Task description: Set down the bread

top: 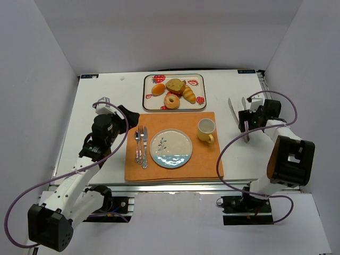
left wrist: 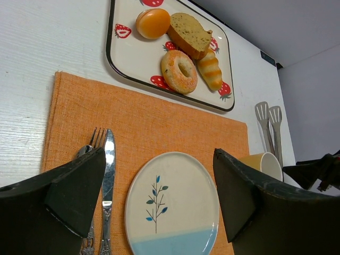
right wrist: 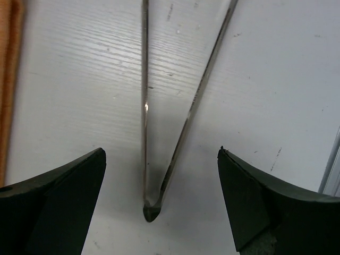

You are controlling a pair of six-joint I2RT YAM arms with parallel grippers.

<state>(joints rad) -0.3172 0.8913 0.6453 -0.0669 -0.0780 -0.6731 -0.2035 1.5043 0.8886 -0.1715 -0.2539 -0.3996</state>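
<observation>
A strawberry-print tray [top: 149,104] at the back holds a brown bread slice [top: 175,85], an orange bun [top: 158,88], a sugared donut [top: 171,101] and a croissant [top: 189,94]. The left wrist view shows the slice [left wrist: 188,34], bun [left wrist: 153,23], donut [left wrist: 179,70] and croissant [left wrist: 210,70]. A bare white-and-blue plate [top: 171,149] lies on the orange placemat [top: 175,119]. Metal tongs [top: 237,112] lie on the table at the right. My right gripper [right wrist: 160,154] is open, its fingers on either side of the tongs' hinge end [right wrist: 151,210], apart from it. My left gripper [left wrist: 159,196] is open and empty, above the back-left part of the placemat.
A yellow cup [top: 206,130] stands on the mat right of the plate. A fork, knife and spoon [top: 141,146] lie left of the plate. White walls enclose the table on three sides. The tongs also show in the left wrist view [left wrist: 268,125].
</observation>
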